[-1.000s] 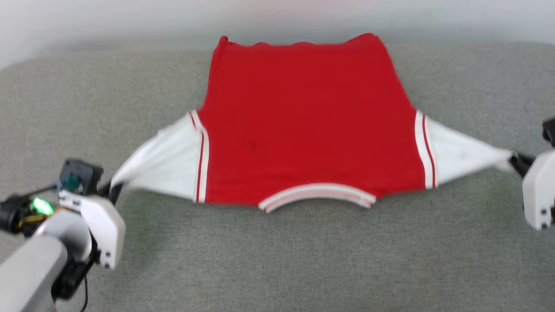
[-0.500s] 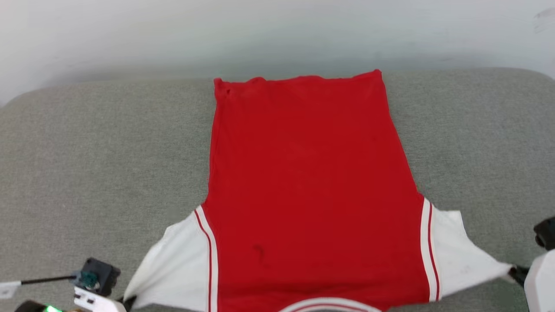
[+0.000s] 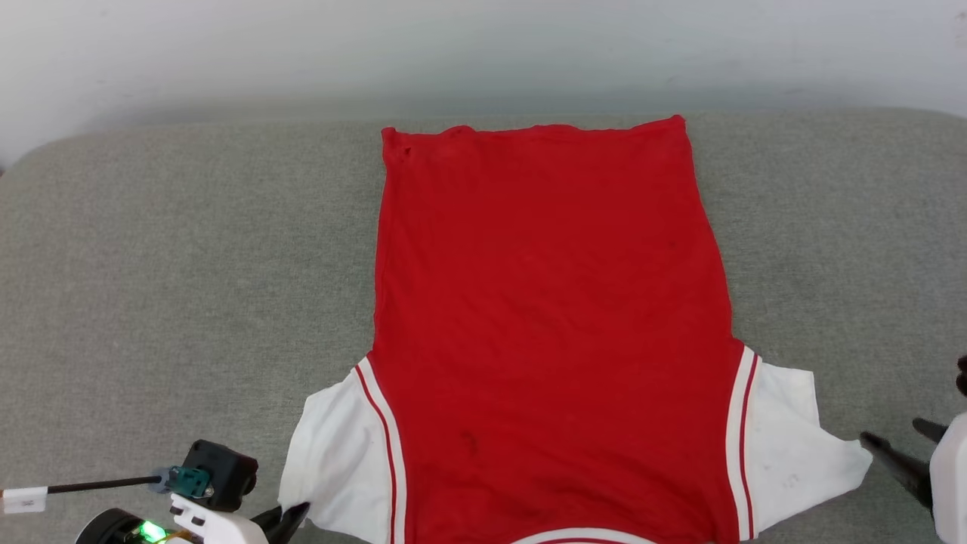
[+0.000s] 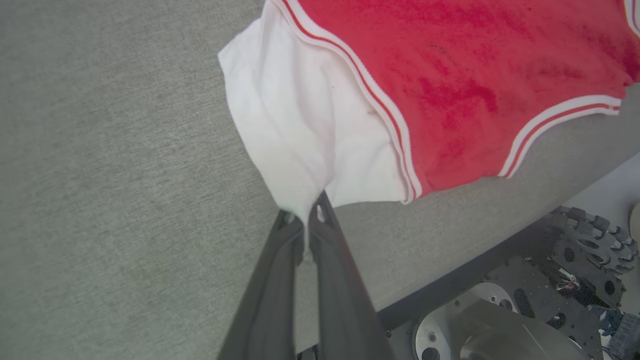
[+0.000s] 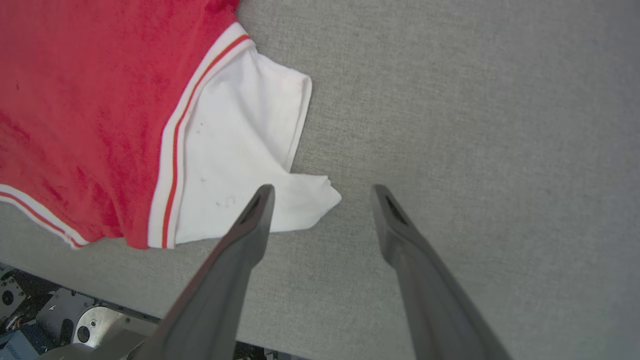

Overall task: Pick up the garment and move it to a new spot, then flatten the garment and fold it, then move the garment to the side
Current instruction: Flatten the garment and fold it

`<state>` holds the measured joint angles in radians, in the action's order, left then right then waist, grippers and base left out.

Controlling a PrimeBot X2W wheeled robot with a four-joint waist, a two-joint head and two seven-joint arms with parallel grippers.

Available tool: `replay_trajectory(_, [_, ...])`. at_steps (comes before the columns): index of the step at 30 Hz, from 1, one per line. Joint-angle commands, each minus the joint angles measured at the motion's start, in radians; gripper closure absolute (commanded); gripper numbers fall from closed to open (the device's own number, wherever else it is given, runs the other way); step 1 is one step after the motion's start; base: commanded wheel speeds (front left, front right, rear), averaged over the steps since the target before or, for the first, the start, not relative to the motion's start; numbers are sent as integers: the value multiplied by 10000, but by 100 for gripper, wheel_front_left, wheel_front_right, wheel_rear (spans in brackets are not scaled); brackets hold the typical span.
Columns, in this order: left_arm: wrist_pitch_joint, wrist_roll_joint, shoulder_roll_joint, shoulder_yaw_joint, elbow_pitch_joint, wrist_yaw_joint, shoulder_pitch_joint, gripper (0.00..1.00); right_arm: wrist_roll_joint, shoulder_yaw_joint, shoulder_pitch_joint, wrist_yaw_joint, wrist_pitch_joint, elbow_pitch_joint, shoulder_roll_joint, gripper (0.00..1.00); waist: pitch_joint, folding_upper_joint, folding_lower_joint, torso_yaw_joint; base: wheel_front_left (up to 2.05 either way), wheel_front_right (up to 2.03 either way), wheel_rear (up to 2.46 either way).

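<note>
The shirt (image 3: 544,317) is plain red in the body, with white sleeves (image 3: 786,431) — each joined by a band of white and red stripes (image 3: 744,438). The same striped trim edges the collar (image 4: 560,116). The cushion (image 3: 174,264) is flecked grey, the wall (image 3: 453,53) off-white. The right gripper (image 5: 322,192) has dark grey fingers (image 5: 235,280) — and a small light (image 3: 151,531) by the left gripper glows green.

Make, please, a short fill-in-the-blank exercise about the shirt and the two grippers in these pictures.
1. The left gripper is shut on a sleeve whose colour is ____.
2. The right gripper stands ____ and grips nothing.
3. The body of the shirt is ____ in colour.
4. The shirt lies flat on a cloth surface that is ____ in colour.

Missing words: white; open; red; grey.
</note>
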<state>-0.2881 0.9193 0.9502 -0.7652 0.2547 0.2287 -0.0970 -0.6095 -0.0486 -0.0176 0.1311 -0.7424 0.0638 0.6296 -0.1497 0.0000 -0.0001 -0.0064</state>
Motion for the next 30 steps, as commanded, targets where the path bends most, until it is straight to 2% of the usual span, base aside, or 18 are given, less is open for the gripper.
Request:
replay_trajectory(1, [-30,74,-20,70,148,21,-120,100,-103,96,288,-7,-187,146,-99,0,-203,0,1,127,0,0,0])
replay_trajectory(6, [-152,30,342,231,1326,275,-149,100,-364,852,1506,-7,-1729,743,-474,0,-1028,0,1,612,0,0,0])
replay_trajectory(8, [-93,-130,393,277,1791,243,-257,100,-295,1131,2296,-7,-2352,872,-575,0,-1487,0,1,900,0,0,0])
replay_trajectory(15, [-292,-992,302,153,3033,158,-978,100,498,1661,5556,-7,-4261,-150,-1006,0,-2942,0,1,1905,0,0,0])
replay_trajectory(22, [-345,-1404,-322,-10,3418,-352,-1866,100,1864,1558,8445,-7,-5485,-1229,-672,0,-4408,0,1,3028,0,0,0])
replay_trajectory(30, [-180,-1732,-1005,-321,3233,-846,-2468,100,3312,1823,10747,-7,-5785,-2507,-565,0,-5357,0,1,3966,0,0,0])
